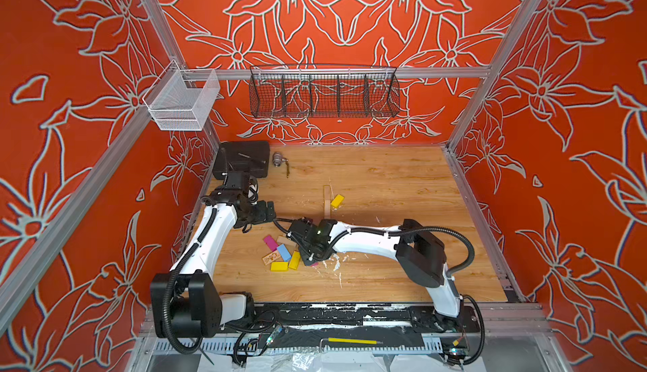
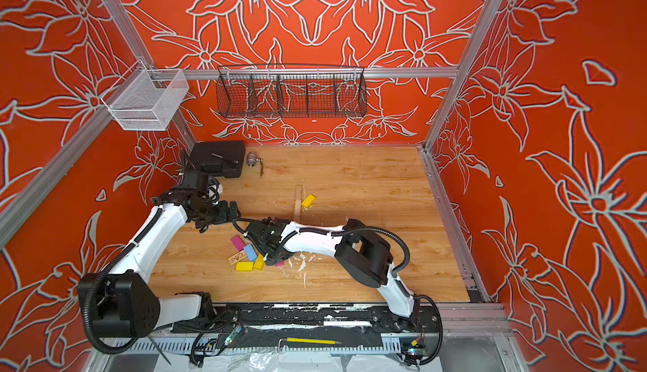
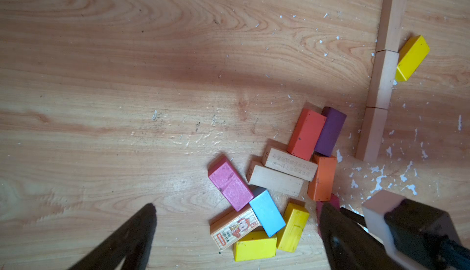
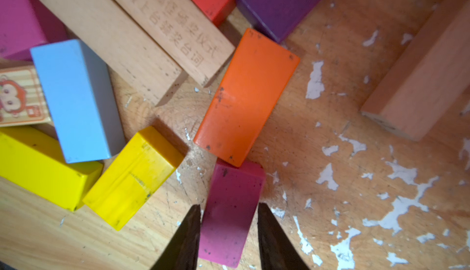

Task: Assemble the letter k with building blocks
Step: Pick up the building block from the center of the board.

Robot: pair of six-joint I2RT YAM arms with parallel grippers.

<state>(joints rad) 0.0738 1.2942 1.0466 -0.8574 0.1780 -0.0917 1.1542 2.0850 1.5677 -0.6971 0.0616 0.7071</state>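
Observation:
A heap of building blocks (image 1: 282, 253) lies on the wooden table (image 1: 385, 184). In the right wrist view my right gripper (image 4: 229, 206) has one finger on each long side of a magenta block (image 4: 230, 228) that lies flat next to an orange block (image 4: 246, 98). My left gripper (image 3: 239, 233) hangs open off the heap's left side with nothing between its fingers; in a top view the left gripper (image 1: 269, 212) is left of the heap. Three plain wooden blocks (image 3: 381, 78) lie end to end in a line, and a yellow block (image 3: 412, 57) leans slantwise against its middle.
The heap holds light blue (image 3: 267, 212), yellow (image 3: 254, 248), red (image 3: 306, 134), purple (image 3: 330, 131) and printed blocks (image 3: 234, 230). White flecks (image 4: 396, 205) litter the wood. A black box (image 1: 241, 158) and a small metal part (image 1: 278, 159) sit at the back left. Wire baskets (image 1: 324, 95) hang on the rear rail.

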